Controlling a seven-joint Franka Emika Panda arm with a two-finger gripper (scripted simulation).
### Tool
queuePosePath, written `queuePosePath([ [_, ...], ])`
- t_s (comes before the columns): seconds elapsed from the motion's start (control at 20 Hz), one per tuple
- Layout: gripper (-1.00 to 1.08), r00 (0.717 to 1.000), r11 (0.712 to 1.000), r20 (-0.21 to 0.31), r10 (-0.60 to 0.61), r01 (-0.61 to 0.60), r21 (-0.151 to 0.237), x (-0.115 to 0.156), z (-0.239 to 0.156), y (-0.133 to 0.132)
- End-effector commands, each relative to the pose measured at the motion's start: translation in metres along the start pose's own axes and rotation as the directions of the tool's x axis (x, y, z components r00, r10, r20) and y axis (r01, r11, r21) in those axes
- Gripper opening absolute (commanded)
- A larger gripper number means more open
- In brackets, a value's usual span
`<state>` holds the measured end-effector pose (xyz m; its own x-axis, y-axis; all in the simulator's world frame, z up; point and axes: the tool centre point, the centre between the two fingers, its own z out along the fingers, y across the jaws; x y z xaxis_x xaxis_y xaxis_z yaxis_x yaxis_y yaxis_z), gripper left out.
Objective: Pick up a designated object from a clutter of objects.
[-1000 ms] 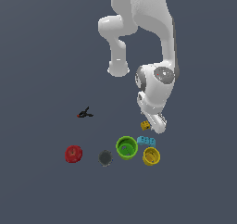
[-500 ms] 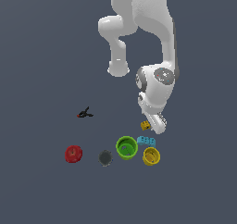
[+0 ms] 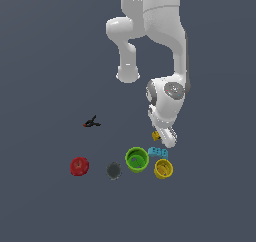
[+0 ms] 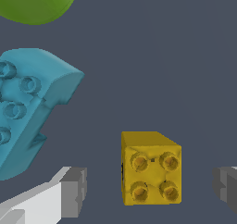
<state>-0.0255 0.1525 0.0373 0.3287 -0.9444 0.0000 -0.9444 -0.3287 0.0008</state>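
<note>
Pincer wide, astride yellow block

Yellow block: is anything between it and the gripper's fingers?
Nothing visible. The yellow block sits in the open gap of the gripper, neither finger touching it. The light-blue brick lies outside the gap, beside it.

Glossy white rounded arm segments, bulbous at the joints, with dark grey bands at the seams. Grey circular cap at the wrist, small red mark on it. Gripper: white angular finger bodies ending in blocky grey pads.
</note>
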Motion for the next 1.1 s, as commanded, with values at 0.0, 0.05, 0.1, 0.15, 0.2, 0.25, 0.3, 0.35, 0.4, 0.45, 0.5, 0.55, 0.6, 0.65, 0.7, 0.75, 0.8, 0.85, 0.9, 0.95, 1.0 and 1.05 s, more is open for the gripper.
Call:
queuePosePath([
  [0.0, 1.00, 1.000, 1.000, 0.000, 0.001, -0.001, 0.001, 0.0001, 0.0091, -0.0001],
  [0.05, 1.00, 1.000, 1.000, 0.000, 0.001, -0.001, 0.001, 0.0000, 0.0114, -0.0003],
  [0.1, 1.00, 1.000, 1.000, 0.000, 0.001, -0.001, 0.001, 0.0000, 0.0132, -0.0005],
  [0.15, 1.00, 1.000, 1.000, 0.000, 0.001, -0.001, 0.001, -0.0001, 0.0144, -0.0006],
  [0.2, 1.00, 1.000, 1.000, 0.000, 0.001, -0.001, 0.001, -0.0001, 0.0152, -0.0007],
  [0.25, 1.00, 1.000, 1.000, 0.000, 0.001, -0.001, 0.001, -0.0001, 0.0154, -0.0008],
  [0.3, -1.00, 1.000, 1.000, 0.000, 0.001, -0.001, 0.001, -0.0001, 0.0154, -0.0008],
  [0.35, -1.00, 1.000, 1.000, 0.000, 0.001, -0.001, 0.001, -0.0001, 0.0154, -0.0008],
  [0.4, -1.00, 1.000, 1.000, 0.000, 0.001, -0.001, 0.001, -0.0001, 0.0154, -0.0008],
  [0.45, -1.00, 1.000, 1.000, 0.000, 0.001, -0.001, 0.001, -0.0001, 0.0154, -0.0008],
  [0.5, -1.00, 1.000, 1.000, 0.000, 0.001, -0.001, 0.001, -0.0001, 0.0154, -0.0008],
  [0.55, -1.00, 1.000, 1.000, 0.000, 0.001, -0.001, 0.001, -0.0001, 0.0154, -0.0008],
  [0.6, -1.00, 1.000, 1.000, 0.000, 0.001, -0.001, 0.001, -0.0001, 0.0154, -0.0008],
  [0.65, -1.00, 1.000, 1.000, 0.000, 0.001, -0.001, 0.001, -0.0001, 0.0154, -0.0008],
  [0.7, -1.00, 1.000, 1.000, 0.000, 0.001, -0.001, 0.001, -0.0001, 0.0154, -0.0008],
  [0.75, -1.00, 1.000, 1.000, 0.000, 0.001, -0.001, 0.001, -0.0001, 0.0154, -0.0008],
  [0.8, -1.00, 1.000, 1.000, 0.000, 0.001, -0.001, 0.001, -0.0001, 0.0153, -0.0009],
  [0.85, -1.00, 1.000, 1.000, 0.000, 0.001, -0.001, 0.001, 0.0000, 0.0151, -0.0008],
  [0.9, -1.00, 1.000, 1.000, 0.000, 0.001, -0.001, 0.001, 0.0003, 0.0145, -0.0005],
  [0.95, -1.00, 1.000, 1.000, 0.000, 0.001, -0.001, 0.001, 0.0008, 0.0136, -0.0001],
  [1.0, -1.00, 1.000, 1.000, 0.000, 0.001, -0.001, 0.001, 0.0015, 0.0122, 0.0005],
  [1.05, -1.00, 1.000, 1.000, 0.000, 0.001, -0.001, 0.001, 0.0024, 0.0104, 0.0014],
])
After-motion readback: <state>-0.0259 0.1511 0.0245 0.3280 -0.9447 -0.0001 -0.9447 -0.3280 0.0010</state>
